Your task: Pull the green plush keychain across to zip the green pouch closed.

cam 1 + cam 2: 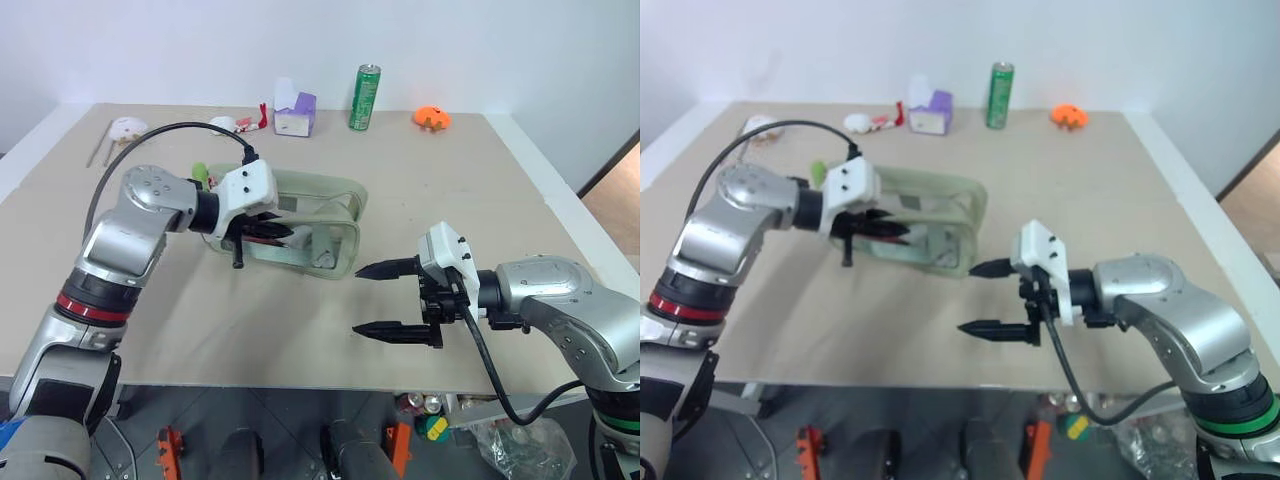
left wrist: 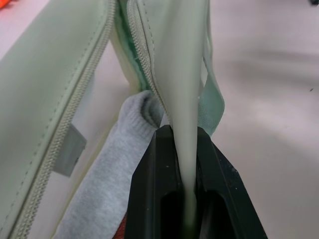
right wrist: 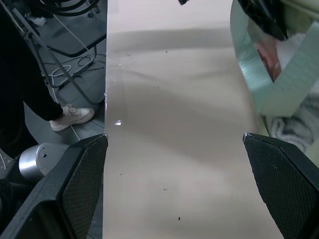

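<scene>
The pale green pouch lies on the table's middle, its zipper gaping, with grey cloth and something red inside. My left gripper is shut on a thin flap of the pouch's upper edge, which runs between its black fingers. The green plush keychain peeks out as a small lime tuft behind my left wrist, at the pouch's left end, apart from the fingers. My right gripper hovers open just right of the pouch's strap end, touching nothing.
Along the far edge stand a green can, a purple-and-white box, an orange toy and small white items. A person's leg and white shoe are beside the table.
</scene>
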Available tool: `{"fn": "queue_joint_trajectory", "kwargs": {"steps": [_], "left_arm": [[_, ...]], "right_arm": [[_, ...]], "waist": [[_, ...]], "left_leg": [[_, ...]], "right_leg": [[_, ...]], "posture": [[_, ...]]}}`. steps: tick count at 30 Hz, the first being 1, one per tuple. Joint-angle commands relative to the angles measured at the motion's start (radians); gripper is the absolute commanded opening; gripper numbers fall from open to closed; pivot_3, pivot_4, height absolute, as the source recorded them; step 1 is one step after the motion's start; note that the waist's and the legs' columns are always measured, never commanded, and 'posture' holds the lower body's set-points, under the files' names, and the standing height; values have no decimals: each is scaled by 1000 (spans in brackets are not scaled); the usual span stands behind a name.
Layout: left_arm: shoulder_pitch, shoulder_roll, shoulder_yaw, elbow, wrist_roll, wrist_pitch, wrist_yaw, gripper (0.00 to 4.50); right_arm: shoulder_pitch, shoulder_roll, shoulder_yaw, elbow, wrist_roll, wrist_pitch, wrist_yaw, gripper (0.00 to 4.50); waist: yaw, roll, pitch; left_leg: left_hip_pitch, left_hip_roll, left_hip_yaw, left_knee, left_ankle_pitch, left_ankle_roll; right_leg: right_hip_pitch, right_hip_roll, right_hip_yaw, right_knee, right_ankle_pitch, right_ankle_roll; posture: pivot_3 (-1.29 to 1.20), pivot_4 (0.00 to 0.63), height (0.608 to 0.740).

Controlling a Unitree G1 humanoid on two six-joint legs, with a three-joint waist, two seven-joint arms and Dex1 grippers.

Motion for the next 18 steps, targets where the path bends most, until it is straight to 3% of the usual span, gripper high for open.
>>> {"fn": "queue_joint_trajectory", "kwargs": {"steps": [1, 4, 8, 13, 18], "left_arm": [[-68, -6, -8, -71, -24, 99, 16, 22], [-150, -13, 0, -80, -20, 208, 58, 22], [-197, 34, -36, -70, 25, 224, 76, 22], [-125, 190, -123, -168, 81, 208, 20, 22], [-54, 275, -146, -326, 75, 257, 12, 22]], "right_arm": [[-8, 4, -7, -21, 4, -12, 0, 4500], [-5, 7, -9, -26, 5, -10, -4, 4500], [-8, 16, -2, -28, 2, -12, -7, 4500], [-17, 44, 17, -16, -9, -26, -5, 4500], [-24, 68, 41, -6, -20, -37, -3, 4500]], "waist": [[-2, 0, 0], [-4, 0, 0], [-9, 0, 1], [-30, 2, 1], [-36, 2, 1]], "left_leg": [[0, 0, 0, 0, 0, 0], [0, 0, 0, 0, 0, 0], [0, 0, 0, 0, 0, 0], [2, 2, 0, -3, 0, 0], [2, 3, -1, -3, 0, 0]], "right_leg": [[0, 0, 0, 0, 0, 0], [0, 0, 0, 0, 0, 0], [0, 0, 0, 0, 0, 0], [-1, 3, 1, 1, -1, -2], [-1, 4, 1, 2, -1, -3]], "posture": [[0, 150, 740], [0, 150, 740], [0, 150, 740], [0, 150, 740], [0, 150, 740]]}}
